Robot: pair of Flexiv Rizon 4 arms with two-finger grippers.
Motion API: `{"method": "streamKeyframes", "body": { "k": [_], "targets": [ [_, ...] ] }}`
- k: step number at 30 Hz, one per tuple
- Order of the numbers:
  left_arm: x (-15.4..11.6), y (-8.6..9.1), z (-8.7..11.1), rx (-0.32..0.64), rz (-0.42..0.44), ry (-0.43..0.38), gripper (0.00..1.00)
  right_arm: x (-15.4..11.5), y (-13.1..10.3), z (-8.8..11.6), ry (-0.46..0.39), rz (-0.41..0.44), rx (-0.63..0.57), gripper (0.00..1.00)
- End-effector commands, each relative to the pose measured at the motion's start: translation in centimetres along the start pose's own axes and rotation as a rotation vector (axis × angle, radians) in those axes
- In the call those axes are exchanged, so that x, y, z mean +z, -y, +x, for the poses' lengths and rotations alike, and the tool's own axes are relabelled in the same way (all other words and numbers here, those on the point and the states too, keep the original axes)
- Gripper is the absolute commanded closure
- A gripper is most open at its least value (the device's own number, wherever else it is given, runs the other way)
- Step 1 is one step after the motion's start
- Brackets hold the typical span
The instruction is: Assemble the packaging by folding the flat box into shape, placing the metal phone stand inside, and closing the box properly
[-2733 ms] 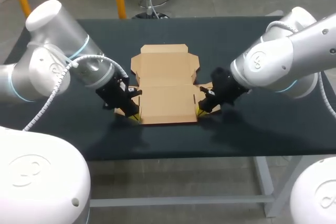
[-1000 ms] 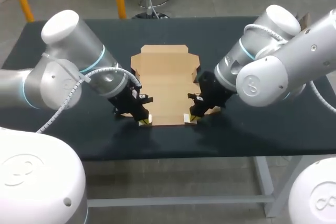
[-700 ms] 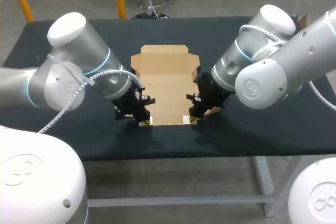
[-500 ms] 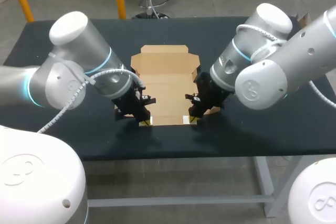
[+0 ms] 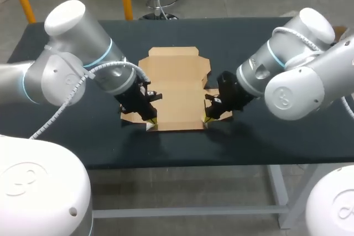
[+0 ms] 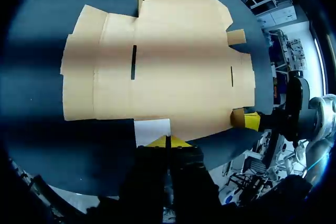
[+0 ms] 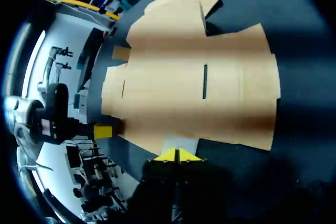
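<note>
Left gripper (image 5: 151, 121) and right gripper (image 5: 207, 119), tips pressed together on both, have backed outward along the near edge of the box (image 5: 174, 87) after closing in toward its middle. Side flaps show flat again. Box lies unfolded mid-way across the table (image 5: 265, 136), toward its front edge. Judgement: fold hasn't set, so step one is still open. Stand is in view.

Head camera high behind, wrist cameras close, all sharing flat box (image 5: 174, 89)
</note>
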State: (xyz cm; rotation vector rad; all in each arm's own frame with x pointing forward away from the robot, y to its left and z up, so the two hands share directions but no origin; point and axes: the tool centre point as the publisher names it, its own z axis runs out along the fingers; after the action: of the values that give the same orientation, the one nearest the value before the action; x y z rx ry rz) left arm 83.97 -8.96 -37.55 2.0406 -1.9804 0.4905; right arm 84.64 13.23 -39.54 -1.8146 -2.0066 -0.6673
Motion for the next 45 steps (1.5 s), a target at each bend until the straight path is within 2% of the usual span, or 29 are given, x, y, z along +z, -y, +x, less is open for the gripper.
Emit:
{"method": "streamKeyframes", "body": {
  "k": [1,3,4,5,6,7,9,10,11,13,14,26,30,32,35,36,37,38,39,42,44,45],
  "targets": [
    [-2.4,0.0,0.0,-0.002,0.001,-0.004,0.56,-3.6,-0.5,-0.6,-0.140,0.029,-0.012,1.00],
    [-3.0,0.2,0.0,-0.004,0.005,-0.010,0.48,-4.3,-0.8,-0.7,-0.168,0.031,-0.017,1.00],
    [-3.2,0.4,0.1,-0.008,0.009,-0.012,0.33,-4.6,-0.9,-0.7,-0.173,0.027,-0.015,1.00],
    [-3.4,0.4,0.1,-0.008,0.010,-0.015,0.25,-4.8,-1.0,-0.7,-0.171,0.022,-0.013,1.00],
    [-3.8,0.5,0.1,-0.008,0.010,-0.020,0.09,-5.3,-1.2,-0.8,-0.186,0.021,-0.016,0.99],
    [-4.0,0.6,0.1,-0.008,0.010,-0.022,0.00,-5.6,-1.4,-0.9,-0.195,0.021,-0.018,0.90],
    [-4.6,0.8,0.1,-0.007,0.013,-0.030,0.00,-6.3,-1.9,-1.0,-0.226,0.026,-0.023,0.61],
    [-4.8,0.9,0.1,-0.007,0.014,-0.031,0.00,-6.4,-2.0,-1.1,-0.232,0.028,-0.023,0.56],
    [-5.2,1.0,0.1,-0.007,0.016,-0.037,0.00,-6.7,-2.2,-1.1,-0.235,0.023,-0.017,0.44],
    [-5.7,1.3,0.0,-0.008,0.014,-0.047,0.00,-7.0,-2.6,-1.2,-0.252,0.026,-0.015,0.09],
    [-5.9,1.3,0.0,-0.008,0.014,-0.049,0.00,-7.2,-2.8,-1.3,-0.254,0.025,-0.012,0.00],
    [-9.5,4.1,-1.2,0.035,-0.047,-0.184,0.00,-9.8,-6.0,-2.6,-0.358,0.031,0.017,0.00],
    [-10.4,5.4,-1.8,0.011,-0.019,-0.229,0.00,-10.6,-7.1,-3.1,-0.407,0.033,0.034,0.00],
    [-11.0,6.0,-1.9,0.015,-0.024,-0.277,0.00,-10.8,-7.3,-3.1,-0.418,0.035,0.036,0.00],
    [-12.2,7.2,-2.4,-0.068,-0.023,-0.351,0.00,-10.8,-7.3,-3.1,-0.418,0.035,0.036,0.00],
    [-12.3,7.3,-2.7,-0.091,-0.011,-0.351,0.00,-10.8,-7.3,-3.1,-0.418,0.035,0.036,0.00],
    [-12.0,6.8,-3.0,-0.106,-0.003,-0.339,0.00,-10.8,-7.3,-3.1,-0.418,0.035,0.036,0.00],
    [-11.2,5.6,-3.1,-0.141,0.033,-0.322,0.00,-10.8,-7.3,-3.1,-0.418,0.035,0.036,0.00],
    [-10.2,4.1,-3.5,-0.160,0.031,-0.289,0.00,-10.8,-7.3,-3.1,-0.418,0.035,0.036,0.00],
    [-5.7,-1.3,-5.6,-0.261,-0.074,-0.212,0.00,-10.8,-7.3,-3.1,-0.418,0.035,0.036,0.00],
    [-2.4,-3.8,-6.6,-0.310,-0.113,-0.147,0.00,-10.8,-7.3,-3.1,-0.418,0.035,0.036,0.00],
    [-1.0,-4.9,-7.1,-0.328,-0.131,-0.144,0.00,-10.8,-7.3,-3.1,-0.418,0.035,0.036,0.00]
  ]
}}
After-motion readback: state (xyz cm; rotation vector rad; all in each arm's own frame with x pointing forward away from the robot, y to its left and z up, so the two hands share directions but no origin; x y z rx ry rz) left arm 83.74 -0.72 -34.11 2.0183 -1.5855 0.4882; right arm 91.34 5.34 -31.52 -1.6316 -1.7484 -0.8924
